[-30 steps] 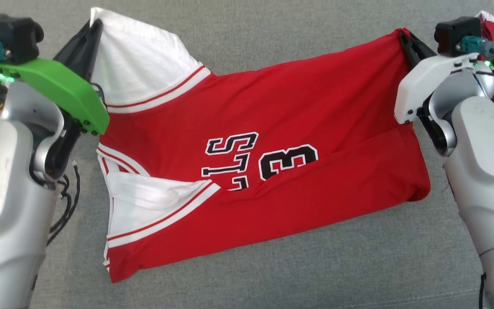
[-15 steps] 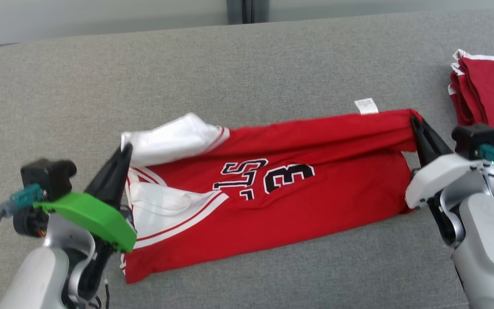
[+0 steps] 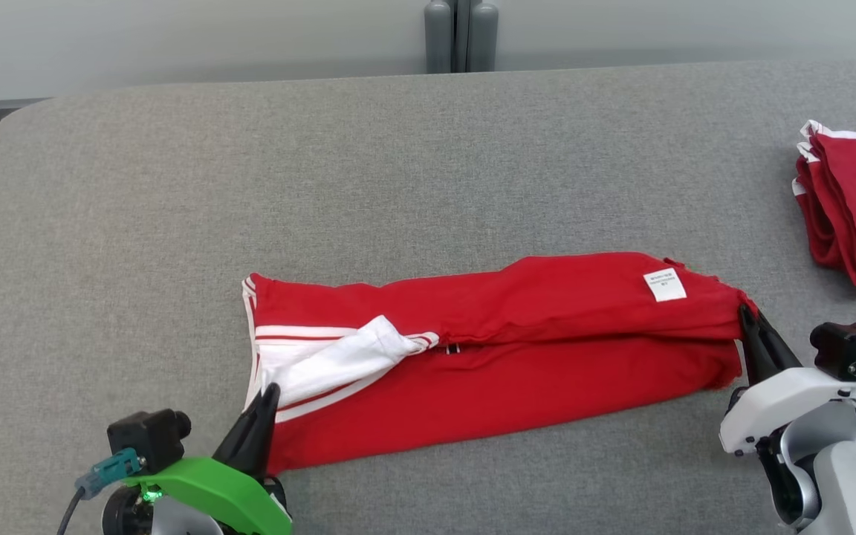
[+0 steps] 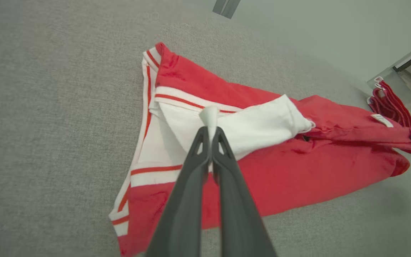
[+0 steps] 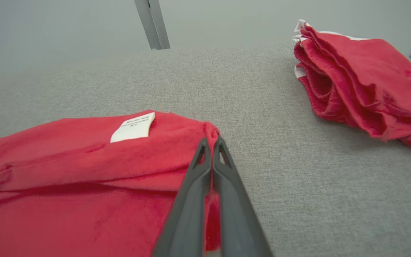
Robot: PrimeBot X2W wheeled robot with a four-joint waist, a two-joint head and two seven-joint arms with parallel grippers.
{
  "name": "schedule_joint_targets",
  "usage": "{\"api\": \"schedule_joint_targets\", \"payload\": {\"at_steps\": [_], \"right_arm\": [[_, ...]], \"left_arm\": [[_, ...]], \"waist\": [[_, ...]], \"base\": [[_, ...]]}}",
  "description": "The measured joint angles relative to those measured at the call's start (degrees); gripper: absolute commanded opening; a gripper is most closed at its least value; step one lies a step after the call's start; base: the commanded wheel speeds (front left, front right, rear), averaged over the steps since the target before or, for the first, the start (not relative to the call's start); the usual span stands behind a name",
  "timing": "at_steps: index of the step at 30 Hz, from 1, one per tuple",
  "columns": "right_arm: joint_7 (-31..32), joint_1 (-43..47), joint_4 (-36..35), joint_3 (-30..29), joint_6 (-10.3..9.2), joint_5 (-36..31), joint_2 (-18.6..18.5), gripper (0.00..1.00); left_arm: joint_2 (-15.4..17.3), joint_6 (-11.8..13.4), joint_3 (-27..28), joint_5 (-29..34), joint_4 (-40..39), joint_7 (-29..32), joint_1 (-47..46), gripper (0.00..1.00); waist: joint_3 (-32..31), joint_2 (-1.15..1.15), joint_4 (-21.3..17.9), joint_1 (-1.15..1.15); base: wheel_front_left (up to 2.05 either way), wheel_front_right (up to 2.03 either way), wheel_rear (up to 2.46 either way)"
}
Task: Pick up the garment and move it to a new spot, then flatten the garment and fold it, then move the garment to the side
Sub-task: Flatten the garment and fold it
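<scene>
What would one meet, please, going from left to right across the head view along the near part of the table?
left gripper, shut on the white sleeve → garment, folded lengthwise → right gripper, shut on the garment's red corner → pile of folded red clothes

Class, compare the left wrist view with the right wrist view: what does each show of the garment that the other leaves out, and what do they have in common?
Left wrist view: the left gripper shut on a pinch of white fabric, and the striped trim at that end of the garment.
Right wrist view: a close look along the right gripper, shut on the garment's red corner.
Shared: the garment's red body, its white label, the folded red stack and the grey surface.
</scene>
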Motion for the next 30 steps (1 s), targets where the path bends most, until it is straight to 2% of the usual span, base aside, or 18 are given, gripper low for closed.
{"api": "schedule_joint_targets", "payload": {"at_steps": [2, 3, 4, 5, 6, 13, 17, 24, 30], "right_arm": [[0.2, 0.6, 0.3, -0.8, 0.0, -0.3, 0.8, 0.0], [0.2, 0.7, 0.6, -1.1, 0.0, -0.5, 1.0, 0.28], [0.0, 0.9, 0.9, -1.7, 0.0, -0.9, 1.3, 0.63], [-0.3, 1.1, 1.1, -2.3, 0.0, -1.2, 1.5, 1.0], [-0.6, 1.2, 1.3, -2.9, 0.0, -1.4, 1.7, 1.0], [-2.2, 4.4, 0.3, -8.2, 0.0, -1.3, 2.8, 1.0], [-1.2, 5.1, -3.1, -9.9, -0.01, -1.6, 3.8, 1.0], [2.8, 2.9, -5.4, -7.5, -0.01, -2.5, 4.2, 1.0], [6.8, -0.2, -1.4, -5.3, -0.01, -3.5, 2.9, 1.0]], "left_arm": [[-0.8, 0.0, -0.1, -0.1, 1.6, -0.7, 0.1, 0.0], [-0.9, 0.0, -0.3, -0.1, 2.4, -0.8, 0.1, 0.0], [-1.0, 0.0, -0.5, -0.1, 3.4, -0.8, 0.1, 0.04], [-1.0, 0.0, -0.6, 0.0, 4.2, -1.0, 0.1, 0.3], [-1.1, 0.0, -0.6, 0.0, 4.5, -1.4, 0.1, 0.99], [-0.8, 1.4, 2.2, 0.7, 4.2, -6.3, 0.9, 1.0], [-0.9, 2.8, 3.3, 1.9, 3.5, -9.4, 0.8, 1.0], [-1.9, 4.4, 2.6, 5.2, 5.1, -12.6, -1.9, 1.0], [-2.9, 4.7, 1.6, 6.2, 7.2, -13.8, -3.5, 1.0]], "waist": [[0.0, 0.0, 0.1, 0.0], [0.0, 0.0, 0.1, 0.0], [-0.1, 0.0, 0.1, 0.0], [-0.1, 0.0, 0.1, 0.0], [-0.1, 0.0, 0.1, 0.0], [-0.6, 0.0, 0.4, 0.0], [-1.4, 0.0, 0.7, 0.0], [-2.3, 0.0, 1.3, 0.0], [-2.5, 0.0, 2.6, 0.0]], "base": [[0.0, 0.0, 0.0], [0.0, 0.0, 0.0], [0.0, 0.0, 0.0], [0.0, 0.0, 0.0], [0.0, 0.0, 0.0], [0.0, 0.0, 0.0], [0.0, 0.0, 0.0], [0.0, 0.0, 0.0], [0.0, 0.0, 0.0]]}}
